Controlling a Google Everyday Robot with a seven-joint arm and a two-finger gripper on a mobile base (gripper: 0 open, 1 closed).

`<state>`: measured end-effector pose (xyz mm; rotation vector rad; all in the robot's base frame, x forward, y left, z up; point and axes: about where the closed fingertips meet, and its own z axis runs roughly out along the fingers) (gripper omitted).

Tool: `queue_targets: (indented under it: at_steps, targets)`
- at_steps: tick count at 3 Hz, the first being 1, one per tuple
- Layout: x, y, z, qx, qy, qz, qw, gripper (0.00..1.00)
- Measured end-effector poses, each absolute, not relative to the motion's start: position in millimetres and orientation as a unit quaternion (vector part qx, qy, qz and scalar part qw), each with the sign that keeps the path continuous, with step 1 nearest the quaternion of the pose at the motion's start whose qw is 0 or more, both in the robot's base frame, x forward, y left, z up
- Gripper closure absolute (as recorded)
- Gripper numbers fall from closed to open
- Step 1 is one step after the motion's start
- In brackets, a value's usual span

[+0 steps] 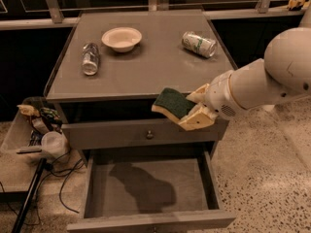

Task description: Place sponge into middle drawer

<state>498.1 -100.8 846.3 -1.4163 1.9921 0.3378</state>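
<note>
The sponge point(173, 104), pale yellow with a dark green top, is held in the air in front of the cabinet's front edge. My gripper point(195, 108) is shut on the sponge from its right side, at the end of the white arm coming from the right. The middle drawer point(150, 184) is pulled open below it, with a bare grey floor showing the arm's shadow. The sponge hangs above the drawer's back part, in front of the closed top drawer with the round knob point(149, 135).
On the cabinet top point(146, 72) lie a white bowl point(121, 38), a clear bottle point(90, 58) on its side and a can point(198, 43) on its side. A bin with clutter point(36, 130) and cables stand at the left on the floor.
</note>
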Motion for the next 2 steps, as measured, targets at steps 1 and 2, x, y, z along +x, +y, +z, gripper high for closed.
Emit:
queue_targets:
  at_steps: [1, 2]
  targets:
    - [498, -101, 846, -0.542, 0.762, 0.129, 0.331, 1.00]
    - [492, -90, 823, -0.546, 0.765, 0.135, 0.313, 1.00]
